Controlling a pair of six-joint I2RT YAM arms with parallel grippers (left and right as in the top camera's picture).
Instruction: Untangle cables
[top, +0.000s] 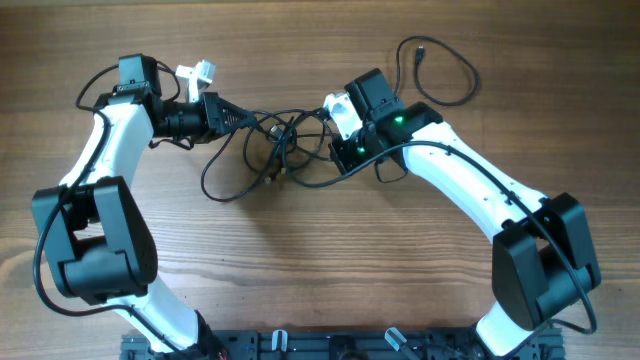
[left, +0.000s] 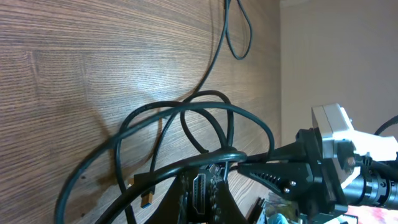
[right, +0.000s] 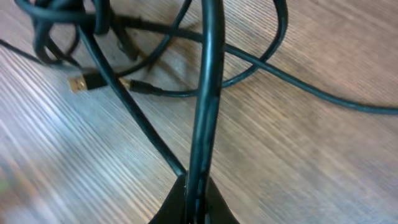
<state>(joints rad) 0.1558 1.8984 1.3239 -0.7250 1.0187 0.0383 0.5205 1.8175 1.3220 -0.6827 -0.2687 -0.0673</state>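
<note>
Right gripper (right: 194, 198): jaws closed on one strand of the cables (right: 208, 93), which runs straight up the frame from the fingertips.
Left gripper (left: 202, 183): closed on a cable end, bottom centre.
Cables: thin, black, smooth cords in a looped tangle between both grippers, upper centre of the overhead view. A gold-tipped plug (right: 78, 83) hangs above the wood-grain table (top: 330, 260).

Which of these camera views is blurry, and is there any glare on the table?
Overhead: sharp and evenly lit, with only soft shadows on the table. Left wrist: a pale sheen on the wood, and the view is tilted. Right wrist: the lower-left tabletop is smeared, and the nearest of the cables looks soft.
</note>
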